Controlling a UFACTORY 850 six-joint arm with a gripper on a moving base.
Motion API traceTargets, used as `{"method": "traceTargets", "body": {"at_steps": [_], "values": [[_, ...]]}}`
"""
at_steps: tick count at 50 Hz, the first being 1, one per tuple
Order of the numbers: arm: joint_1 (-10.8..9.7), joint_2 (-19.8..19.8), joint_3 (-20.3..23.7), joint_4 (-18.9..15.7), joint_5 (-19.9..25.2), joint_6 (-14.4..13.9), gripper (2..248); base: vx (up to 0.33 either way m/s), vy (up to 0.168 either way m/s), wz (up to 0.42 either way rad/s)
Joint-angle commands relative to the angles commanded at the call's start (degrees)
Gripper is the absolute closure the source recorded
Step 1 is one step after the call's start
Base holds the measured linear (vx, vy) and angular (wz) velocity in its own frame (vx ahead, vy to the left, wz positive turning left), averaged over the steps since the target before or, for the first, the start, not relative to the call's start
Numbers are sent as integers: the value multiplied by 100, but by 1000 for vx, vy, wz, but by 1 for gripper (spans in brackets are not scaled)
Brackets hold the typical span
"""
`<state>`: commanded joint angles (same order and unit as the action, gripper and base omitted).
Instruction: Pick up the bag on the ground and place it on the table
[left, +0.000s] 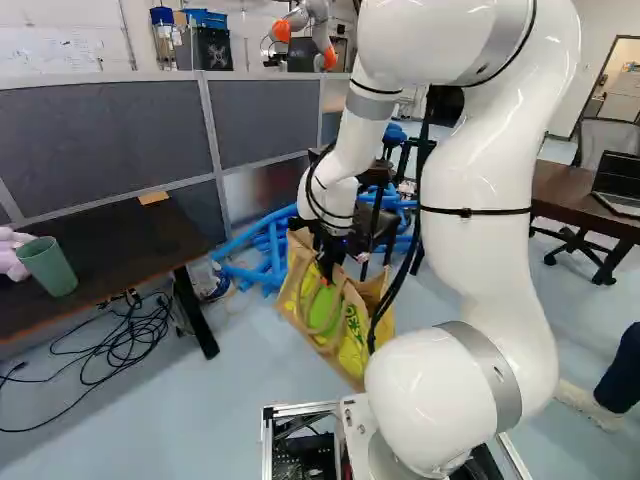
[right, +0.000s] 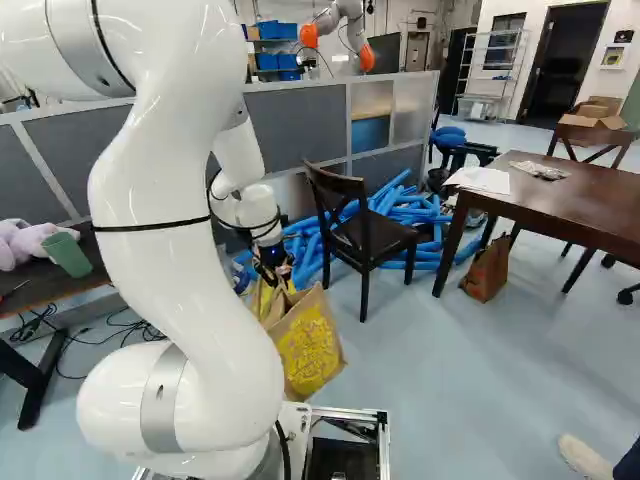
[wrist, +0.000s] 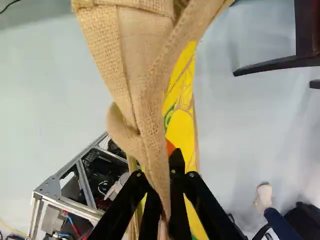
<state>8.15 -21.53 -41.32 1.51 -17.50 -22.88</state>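
The black two-fingered pincer (left: 326, 272) pinches a fold of the tan burlap bag with yellow panels (left: 354, 347), which hangs tilted, apart from the dark rectangular table (left: 120, 245).

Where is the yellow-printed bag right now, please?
The bag is gripped in the hand, close ahead of the arm; in the right base view it shows just below and left of the dark chair.

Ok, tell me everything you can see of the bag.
The bag is tan, coarse-woven, like burlap, with bold yellow and green print and looped handles. It sits tilted, creased near the top, where the claw is shut on a strip of it, apparently a handle. In the right base view it's left of the chair. Whether its bottom touches the floor, I can't tell.
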Motion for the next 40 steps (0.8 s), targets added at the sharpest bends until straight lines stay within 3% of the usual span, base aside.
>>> {"method": "traceTargets", "body": {"at_steps": [40], "values": [[-107, 647, -185, 0, -342, 0, 228, 0, 0, 0]]}}
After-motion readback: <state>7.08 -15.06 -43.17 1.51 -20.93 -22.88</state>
